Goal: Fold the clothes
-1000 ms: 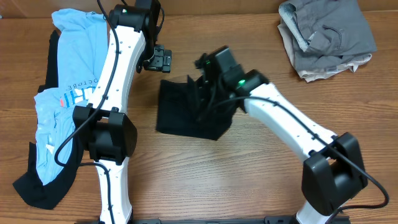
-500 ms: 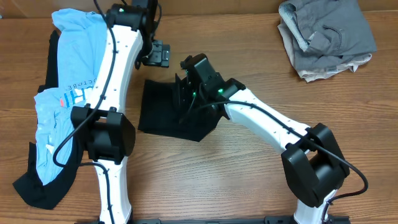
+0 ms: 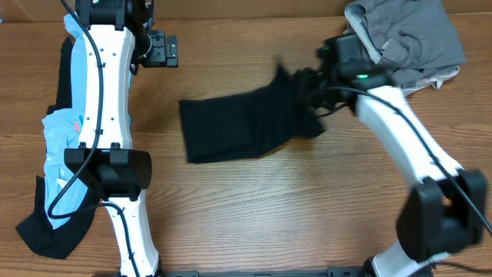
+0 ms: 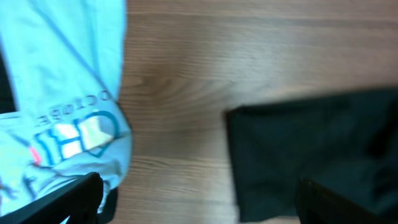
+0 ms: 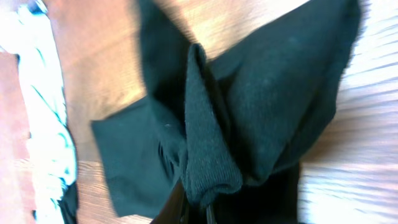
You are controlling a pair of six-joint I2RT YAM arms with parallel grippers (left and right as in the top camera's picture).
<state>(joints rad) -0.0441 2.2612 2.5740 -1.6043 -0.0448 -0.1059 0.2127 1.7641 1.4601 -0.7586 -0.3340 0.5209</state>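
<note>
Right claw (image 3: 311, 96) is clamped on the right end of the black cloth (image 3: 231, 131), bunching it there. The rest lies flat mid-table, its left edge straight. Left claw (image 3: 165, 52) hangs spread and empty far left, beside the blue shirt (image 3: 58, 131). Bare table (image 3: 292, 208) lies near; 1 grey pile (image 3: 407, 38) sits far right.

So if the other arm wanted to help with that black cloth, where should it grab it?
Probably a corner on the left edge of the black cloth, approached from the left over the bare table. That end lies flat with a straight edge, while the right pincer grips the bunched right end. The left pincer is open and free.
</note>
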